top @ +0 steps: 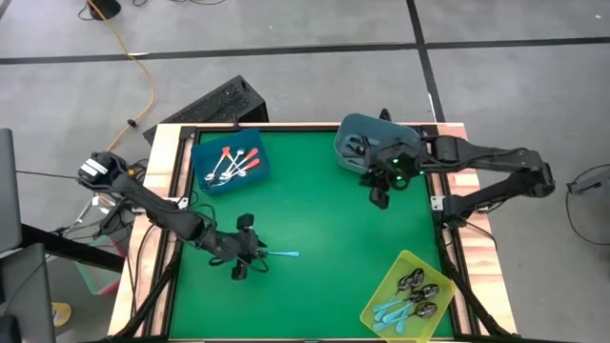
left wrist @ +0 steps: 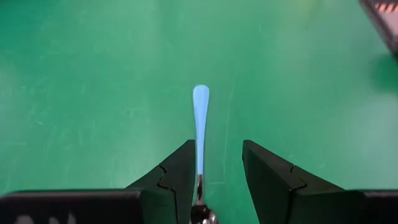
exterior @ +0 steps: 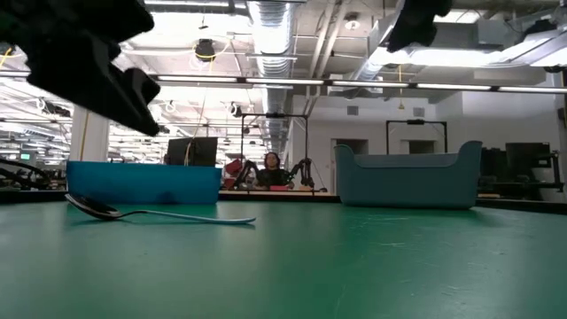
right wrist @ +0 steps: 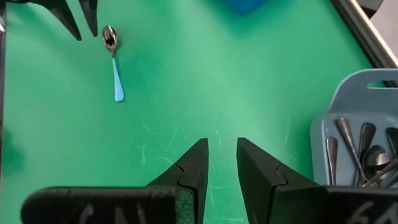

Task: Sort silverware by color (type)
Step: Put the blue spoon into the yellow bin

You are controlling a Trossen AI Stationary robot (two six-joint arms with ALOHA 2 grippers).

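**Blue spoon lies between your left gripper's fingers**

Your left gripper [top: 250, 259] hangs released over the green table [top: 324, 229], fingers parted. The light blue spoon [left wrist: 200, 118] lies flat between them, handle pointing away. Your right gripper [top: 379, 193] waits, empty, beside the grey bin [top: 362, 143].

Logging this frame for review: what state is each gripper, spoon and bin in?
left gripper: open, above blue-handled spoon's bowl end
blue-handled spoon: flat on mat, unheld
right gripper: open, empty, beside grey bin
blue bin: holds red-handled spoons
grey bin: holds plain metal spoons
yellow bin: holds blue-handled spoons
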